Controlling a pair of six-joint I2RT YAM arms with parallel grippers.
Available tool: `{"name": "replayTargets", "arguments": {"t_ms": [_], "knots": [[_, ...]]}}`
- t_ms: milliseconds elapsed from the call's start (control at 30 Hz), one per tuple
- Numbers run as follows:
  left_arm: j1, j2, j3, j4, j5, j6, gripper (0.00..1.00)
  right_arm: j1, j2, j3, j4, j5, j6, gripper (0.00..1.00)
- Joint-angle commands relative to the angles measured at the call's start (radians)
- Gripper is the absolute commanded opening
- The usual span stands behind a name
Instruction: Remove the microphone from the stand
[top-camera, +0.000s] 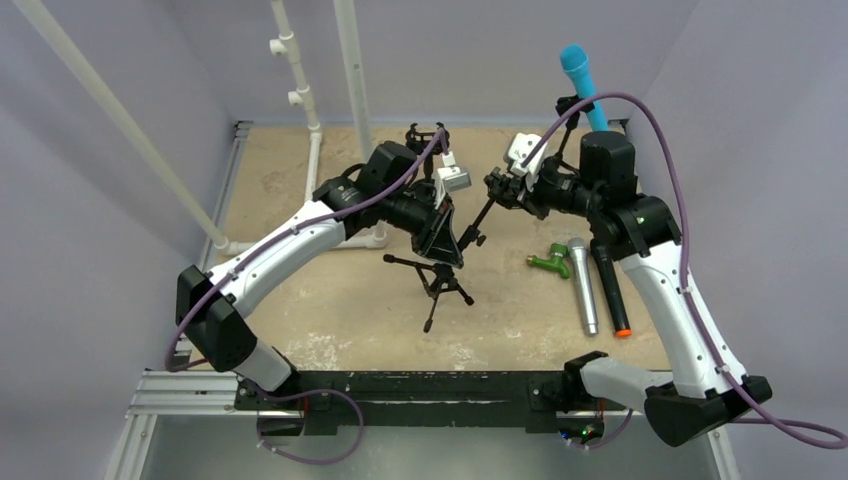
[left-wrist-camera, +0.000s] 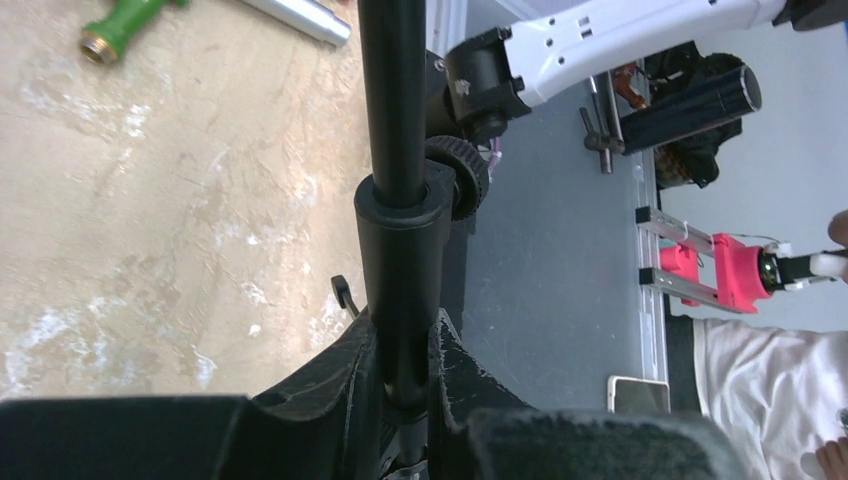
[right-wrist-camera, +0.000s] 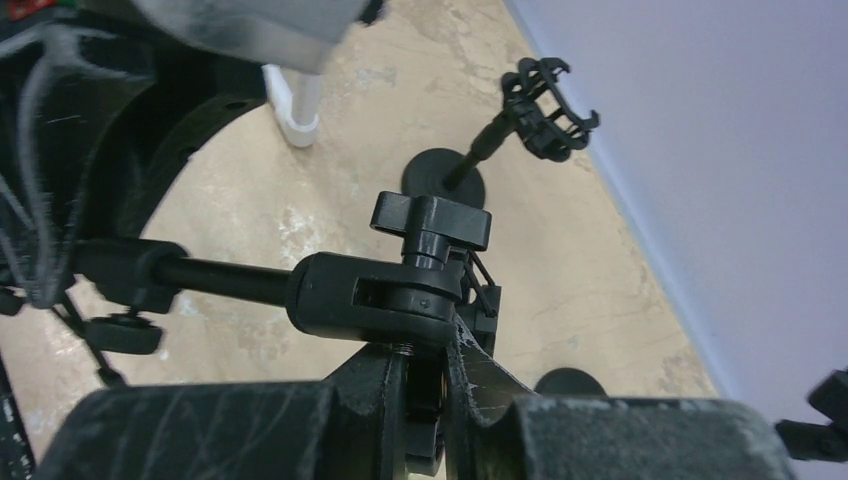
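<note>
While the left jaws pinch the stand's pole (left-wrist-camera: 398, 250) and the right jaws its boom joint (right-wrist-camera: 370, 298), the blue microphone (top-camera: 577, 70) sits on its own stand over the table's (top-camera: 330, 310) far right corner.

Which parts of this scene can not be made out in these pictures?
- Top view: lower end of the blue microphone, behind the right arm.
- Left wrist view: silver microphone, cut off by the top edge.
- Right wrist view: grey thing at the top edge, blurred, too near.
</note>
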Motion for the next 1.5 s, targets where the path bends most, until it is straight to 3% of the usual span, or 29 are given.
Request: {"name": "replayTargets", "arguments": {"t_ms": [0,167,200,233,333,367,467,600,767,1033,1467], "knots": [[0.009,0.032,0.125,0.083,-0.103,-0.013,0.0,0.034,-0.026,-0.052,-0.049,-0.12,0.026,0.0],[0.009,0.096,0.208,0.061,-0.162,-0.017,0.0,0.051,-0.037,-0.11,-0.042,-0.147,0.036,0.0],[0.009,0.105,0.22,0.061,-0.169,-0.019,0.0,0.053,-0.04,-0.121,-0.04,-0.147,0.039,0.04],[0.009,0.111,0.231,0.062,-0.174,-0.019,0.0,0.053,-0.043,-0.125,-0.041,-0.14,0.04,0.13],[0.011,0.119,0.241,0.066,-0.194,0.002,0.0,0.053,-0.063,-0.111,-0.054,-0.054,0.04,0.61],[0.011,0.118,0.237,0.066,-0.204,0.012,0.0,0.053,-0.07,-0.096,-0.062,-0.019,0.039,0.68],[0.017,0.104,0.218,0.075,-0.237,0.033,0.0,0.053,-0.091,-0.039,-0.096,0.025,0.034,0.76],[0.022,0.085,0.208,0.091,-0.288,0.051,0.0,0.035,-0.116,0.007,-0.153,-0.015,0.046,0.77],[0.023,0.077,0.205,0.132,-0.3,0.036,0.0,0.02,-0.128,-0.027,-0.188,-0.199,0.107,0.73],[0.023,0.058,0.16,0.253,-0.198,-0.055,0.0,-0.007,-0.098,-0.18,0.088,-0.338,0.403,0.67],[0.019,-0.009,0.025,0.372,-0.066,-0.12,0.0,-0.077,-0.047,-0.194,0.255,-0.357,0.595,0.69]]}}
